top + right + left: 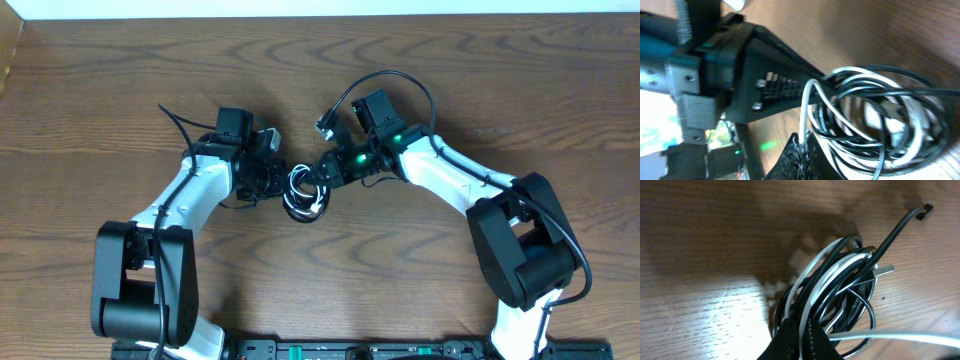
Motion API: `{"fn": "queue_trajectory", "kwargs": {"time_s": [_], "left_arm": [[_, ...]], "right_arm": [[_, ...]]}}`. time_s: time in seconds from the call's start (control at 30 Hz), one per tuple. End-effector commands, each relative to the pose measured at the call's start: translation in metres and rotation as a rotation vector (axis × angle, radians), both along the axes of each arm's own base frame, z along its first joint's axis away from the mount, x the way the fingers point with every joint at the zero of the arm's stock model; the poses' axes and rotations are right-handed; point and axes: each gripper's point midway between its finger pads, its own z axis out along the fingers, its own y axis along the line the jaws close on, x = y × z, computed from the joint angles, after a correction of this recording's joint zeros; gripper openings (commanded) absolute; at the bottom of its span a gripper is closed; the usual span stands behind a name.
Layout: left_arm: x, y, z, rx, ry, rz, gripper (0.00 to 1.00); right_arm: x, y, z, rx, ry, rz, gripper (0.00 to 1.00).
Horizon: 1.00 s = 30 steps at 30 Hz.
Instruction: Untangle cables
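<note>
The black cable [300,180] and the white cable [310,207] lie coiled together in one small tangle at the table's middle. My left gripper [277,181] reaches in from the left, my right gripper [323,172] from the right. In the left wrist view my left gripper [801,339] is shut on a strand of the white cable [816,277], with loops of the black cable [837,247] around it. A black plug end [925,212] sticks up and out, and a silver plug [885,270] shows in the coil. In the right wrist view my right gripper [803,146] is shut on the white cable [805,107] beside the tangle [880,125].
The wooden table [500,60] extends around the tangle. A black wire with a plug [323,126] arcs over my right wrist. My left gripper's finger [775,82] lies close against the tangle in the right wrist view. The arm bases stand at the front edge [330,350].
</note>
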Motion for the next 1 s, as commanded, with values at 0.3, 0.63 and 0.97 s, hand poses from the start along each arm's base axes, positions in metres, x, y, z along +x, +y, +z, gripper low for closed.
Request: {"fn": "queue_trajectory", "kwargs": {"time_s": [0.3, 0.63, 0.97], "left_arm": [[0.003, -0.016, 0.016, -0.094, -0.054, -0.076, 0.08], [0.007, 0.006, 0.004, 0.040, -0.030, 0.014, 0.08], [0.005, -0.002, 0.008, -0.010, -0.024, 0.000, 0.08]], "right_arm": [[0.020, -0.006, 0.006, -0.055, -0.124, -0.049, 0.25], [0.047, -0.043, -0.031, -0.344, -0.113, -0.291, 0.25], [0.032, -0.048, -0.045, -0.439, -0.032, -0.339, 0.20]]}}
